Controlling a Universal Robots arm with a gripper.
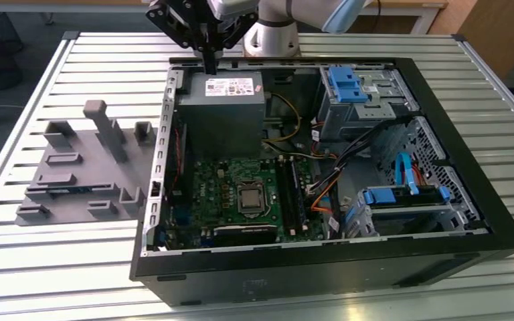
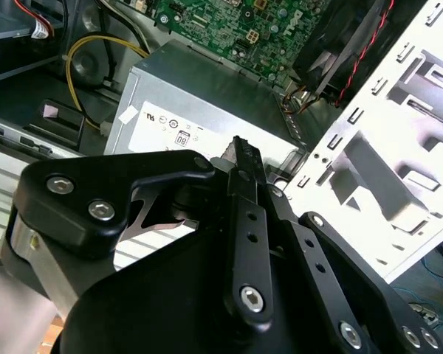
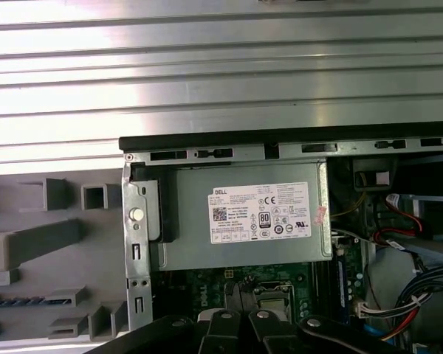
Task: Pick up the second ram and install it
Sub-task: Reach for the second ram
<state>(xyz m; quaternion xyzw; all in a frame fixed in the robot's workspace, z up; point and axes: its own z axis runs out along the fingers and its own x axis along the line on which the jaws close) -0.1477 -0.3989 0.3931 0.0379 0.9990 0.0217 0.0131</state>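
My gripper (image 1: 209,65) hangs over the far edge of the open computer case, above the grey power supply (image 1: 223,107). Its black fingers are pressed together with nothing between them; both wrist views show the gripper (image 2: 241,150) (image 3: 241,289) shut over the power supply (image 3: 244,214). The second ram (image 1: 62,189) is a thin blue-green strip lying in a slot of the grey holder tray (image 1: 78,207), on the exterior view's left of the case and well away from the gripper. The first wrist view shows the ram (image 3: 11,301) at the edge of the tray (image 3: 37,243). The long black slots (image 1: 291,194) run beside the processor socket.
The green motherboard (image 1: 230,194) covers the left part of the case floor in the exterior view. Yellow, orange and black cables (image 1: 320,180) cross toward the blue-clipped drive cages (image 1: 400,197) on the exterior view's right. The case stands on a slatted metal table (image 1: 78,60), and the arm's base (image 1: 270,33) is behind it.
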